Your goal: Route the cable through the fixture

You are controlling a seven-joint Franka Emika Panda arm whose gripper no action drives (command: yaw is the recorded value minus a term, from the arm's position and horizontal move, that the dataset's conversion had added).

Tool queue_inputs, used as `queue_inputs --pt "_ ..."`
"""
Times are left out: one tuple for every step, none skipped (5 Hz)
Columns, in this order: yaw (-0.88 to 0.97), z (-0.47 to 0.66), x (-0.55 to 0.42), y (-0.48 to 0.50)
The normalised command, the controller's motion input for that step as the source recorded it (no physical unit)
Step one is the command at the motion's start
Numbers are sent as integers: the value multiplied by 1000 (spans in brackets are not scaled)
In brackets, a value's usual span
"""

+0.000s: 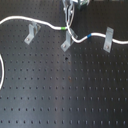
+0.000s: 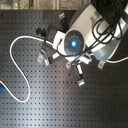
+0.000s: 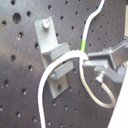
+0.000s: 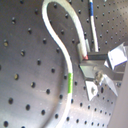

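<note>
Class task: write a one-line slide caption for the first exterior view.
White cable with green band and blue band snakes past three metal clips on a black perforated board, gripper above the middle clip.

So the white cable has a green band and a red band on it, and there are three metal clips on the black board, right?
Not quite. The second band is blue, not red; the first exterior view shows it beside the green band on the white cable. The three metal clips on the black board are correct.

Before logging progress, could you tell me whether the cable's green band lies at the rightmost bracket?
No, the green band lies above the middle bracket.
</note>
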Motion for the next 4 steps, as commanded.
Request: queue_inputs --pt "109 89 -191 142" --pt "0 194 -52 27" --pt "31 350 -29 18" --pt "117 0 3 6"
